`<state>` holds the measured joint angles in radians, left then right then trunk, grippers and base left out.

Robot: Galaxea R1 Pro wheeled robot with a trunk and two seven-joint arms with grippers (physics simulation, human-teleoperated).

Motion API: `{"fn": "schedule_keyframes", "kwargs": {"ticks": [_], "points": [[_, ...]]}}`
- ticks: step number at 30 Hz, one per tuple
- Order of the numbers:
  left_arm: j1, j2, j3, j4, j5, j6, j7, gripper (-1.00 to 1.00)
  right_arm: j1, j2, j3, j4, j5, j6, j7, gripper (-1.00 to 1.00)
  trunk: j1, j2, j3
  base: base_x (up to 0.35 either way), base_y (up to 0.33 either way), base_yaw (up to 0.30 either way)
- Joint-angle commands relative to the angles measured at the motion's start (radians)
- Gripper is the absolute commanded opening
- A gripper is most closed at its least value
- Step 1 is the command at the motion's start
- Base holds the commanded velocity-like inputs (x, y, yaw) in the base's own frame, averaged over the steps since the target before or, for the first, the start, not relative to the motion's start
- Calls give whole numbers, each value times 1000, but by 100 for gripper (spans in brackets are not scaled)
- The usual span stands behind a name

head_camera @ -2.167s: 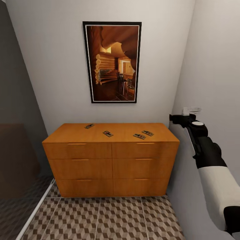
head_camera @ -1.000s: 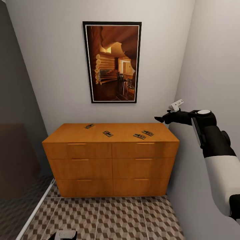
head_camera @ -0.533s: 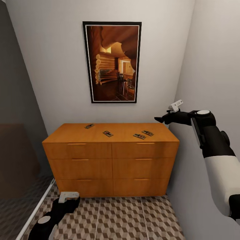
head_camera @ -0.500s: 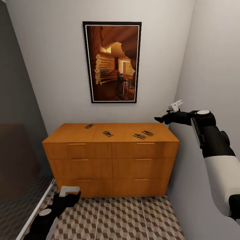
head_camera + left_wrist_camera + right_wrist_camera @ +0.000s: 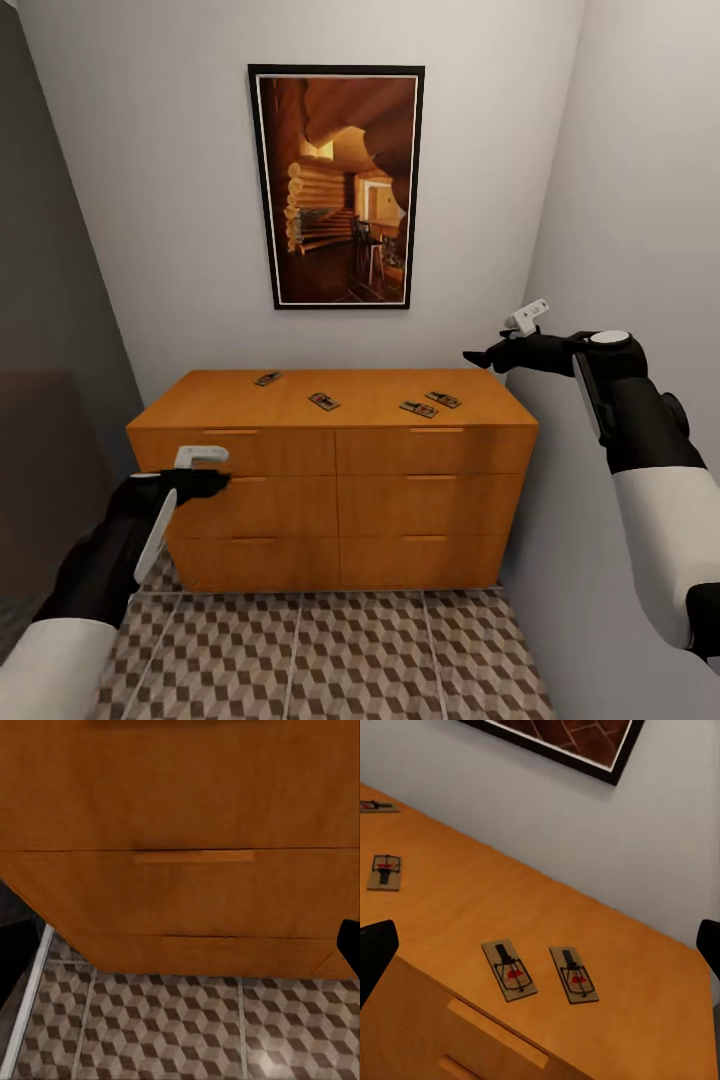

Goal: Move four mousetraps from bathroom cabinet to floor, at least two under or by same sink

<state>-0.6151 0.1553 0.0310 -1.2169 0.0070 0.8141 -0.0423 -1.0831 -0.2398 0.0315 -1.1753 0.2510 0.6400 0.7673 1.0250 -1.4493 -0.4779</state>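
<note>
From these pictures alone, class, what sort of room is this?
Probably a small tiled room at home, perhaps a bathroom corner: cube-patterned floor tiles, a wooden cabinet, a framed picture.

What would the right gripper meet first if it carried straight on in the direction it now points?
Most likely the cabinet's flat top, near the pair of mousetraps at its right end. The right gripper hovers above that end, angled down and leftward. Depth is unclear, so it may land on bare wood.

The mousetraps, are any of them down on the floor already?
No, all four mousetraps lie on the flat top of the cabinet, and none is on the bathroom floor.
</note>
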Motion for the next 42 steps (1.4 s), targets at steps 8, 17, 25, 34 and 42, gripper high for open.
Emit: {"fn": "schedule_keyframes", "kwargs": {"ticks": [8,17,25,34,42], "points": [[-197,5,1,246,2,21,-14,100,-1,2,1,-1,10,1,7,100,0,-1,-1,0,0,0],[-230,-18,-16,198,0,30,-107,100,-1,1,1,1,9,1,6,100,0,-1,-1,0,0,0],[-176,-12,-39,264,-9,-20,-132,100,-1,1,1,5,9,1,6,100,0,-1,-1,0,0,0],[140,5,-43,1242,-5,-1233,-127,100,-1,2,1,136,10,-104,-15,100,0,-1,-1,0,0,0],[499,26,-42,1291,-4,-1707,-77,100,0,0,-4,150,10,-121,-41,100,0,-1,-1,0,0,0]]}}
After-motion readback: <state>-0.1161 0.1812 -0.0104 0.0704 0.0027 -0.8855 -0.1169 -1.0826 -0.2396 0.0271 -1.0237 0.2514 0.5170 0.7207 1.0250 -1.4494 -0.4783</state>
